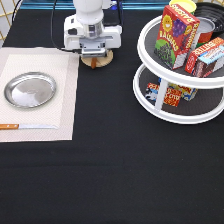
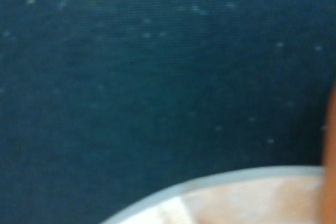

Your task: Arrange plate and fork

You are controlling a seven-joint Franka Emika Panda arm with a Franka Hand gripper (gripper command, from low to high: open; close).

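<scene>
Black cloth covers the table point(image 1: 115, 175), and on it, at the exterior view's left, lies a pale checked placemat point(image 1: 65, 85). On that mat sits the plate point(image 1: 30, 90), round and shiny silver with a raised rim, right way up and bare in its flat centre. Just below the plate in the exterior view, a knife point(image 1: 27, 126) with a wooden handle and a long flat blade lies crosswise near the mat's lower edge, apart from the plate. The fork cannot be made out in either view. Toward the exterior view's top, beyond the mat's upper right corner, the gripper point(image 1: 95, 56) hangs low over a round tan wooden disc point(image 1: 96, 61), its white body hiding most of the disc; whether its fingers are apart or together cannot be told, nor whether it holds anything. The wrist view shows the dark cloth and a pale curved edge of the wooden disc point(image 2: 247, 200). At the exterior view's right stands a white two-tier turntable rack point(image 1: 150, 95) holding a raisin box point(image 1: 175, 35), a can point(image 1: 204, 30) and other small cartons.
</scene>
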